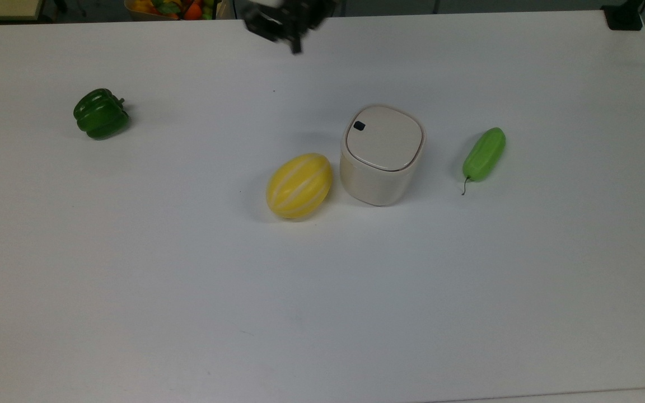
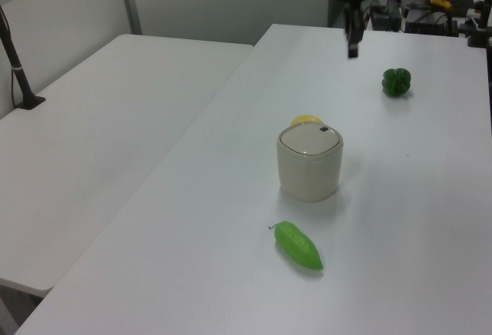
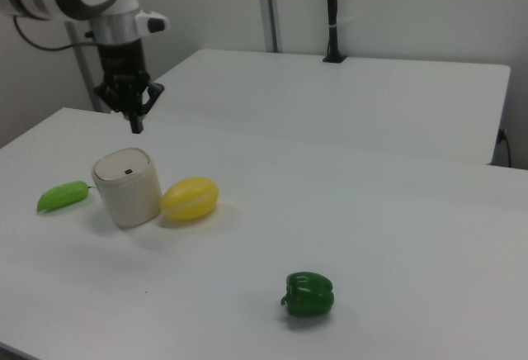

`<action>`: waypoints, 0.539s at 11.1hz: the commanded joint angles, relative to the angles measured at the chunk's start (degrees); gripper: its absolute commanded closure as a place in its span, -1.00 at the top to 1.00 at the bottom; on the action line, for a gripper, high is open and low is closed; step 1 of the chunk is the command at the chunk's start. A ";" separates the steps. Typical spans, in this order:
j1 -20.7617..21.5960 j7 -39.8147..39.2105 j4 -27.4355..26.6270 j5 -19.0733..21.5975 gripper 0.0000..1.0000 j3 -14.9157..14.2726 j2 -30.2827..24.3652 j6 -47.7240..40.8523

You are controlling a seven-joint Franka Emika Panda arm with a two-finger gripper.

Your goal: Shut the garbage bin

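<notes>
The garbage bin (image 1: 381, 168) is a cream tub standing mid-table, its flat lid (image 1: 385, 137) lying level on the rim, with a dark button (image 1: 359, 126) at one corner. It also appears in the left view (image 2: 309, 170) and the right view (image 3: 128, 191). My gripper (image 1: 294, 45) hangs in the air well away from the bin, toward the top view's upper left, blurred. In the right view my gripper (image 3: 136, 125) is above and behind the bin, fingers pressed together and holding nothing. In the left view my gripper (image 2: 352, 47) is high over the table's far end.
A yellow melon (image 1: 299, 185) lies against the bin on the top view's left. A light green gourd (image 1: 484, 153) lies to the bin's right, and a green bell pepper (image 1: 101, 113) sits far left. The white table (image 1: 322, 308) is bare toward the top view's bottom.
</notes>
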 commanded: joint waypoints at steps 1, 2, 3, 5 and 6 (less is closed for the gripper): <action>-8.19 12.41 -1.27 -0.56 0.04 0.12 -3.42 -2.83; -10.73 15.41 -1.19 -0.56 0.86 0.12 -3.69 -2.66; -12.41 14.83 -1.10 -0.74 1.00 0.03 -3.95 -2.92; -14.44 15.61 -1.10 -0.91 1.00 0.03 -4.74 -3.00; -14.63 15.70 -1.10 -1.26 1.00 0.03 -5.70 -3.01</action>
